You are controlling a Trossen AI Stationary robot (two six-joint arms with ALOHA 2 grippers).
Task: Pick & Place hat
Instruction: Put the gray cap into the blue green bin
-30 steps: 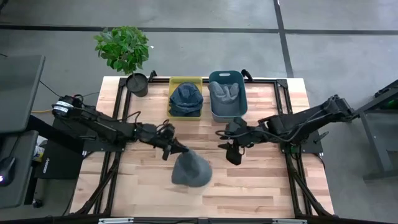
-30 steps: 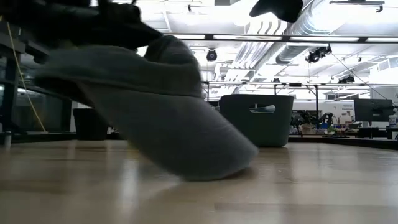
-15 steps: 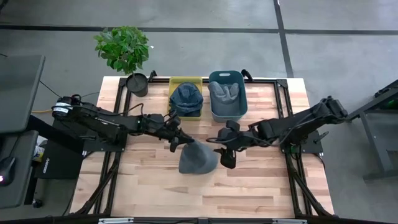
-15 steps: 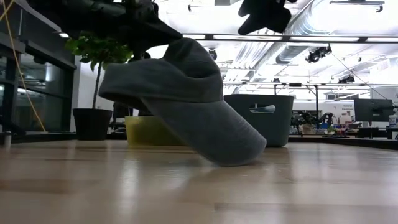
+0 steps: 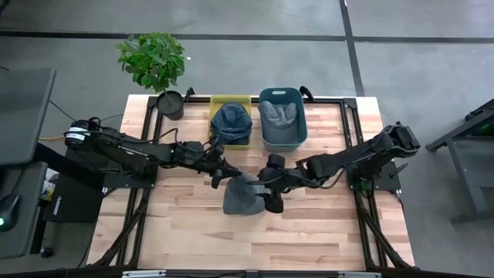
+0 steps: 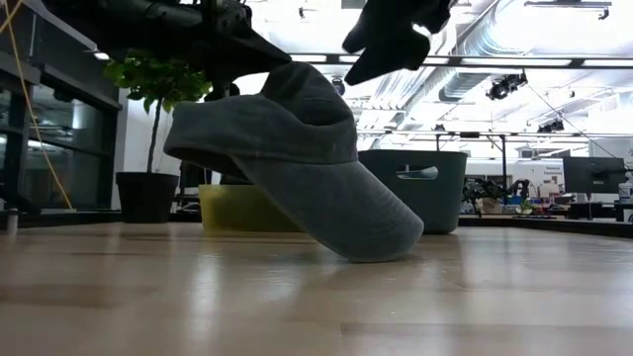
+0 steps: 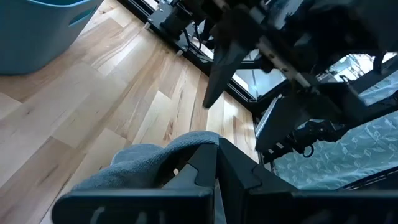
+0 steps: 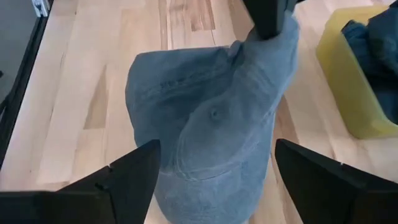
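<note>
Count: three hats — one grey cap (image 5: 244, 195) on table, one in yellow bin (image 5: 230, 102), one in teal bin (image 5: 281, 94). Two bins. One potted plant (image 5: 153, 60). Two arms.

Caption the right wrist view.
Open right hand hovers over the grey cap, pinched by the left hand.

The hat (image 8: 211, 130) is matt grey cloth with stitched seams; the table (image 5: 309, 224) is smooth, faintly glossy wood.
</note>
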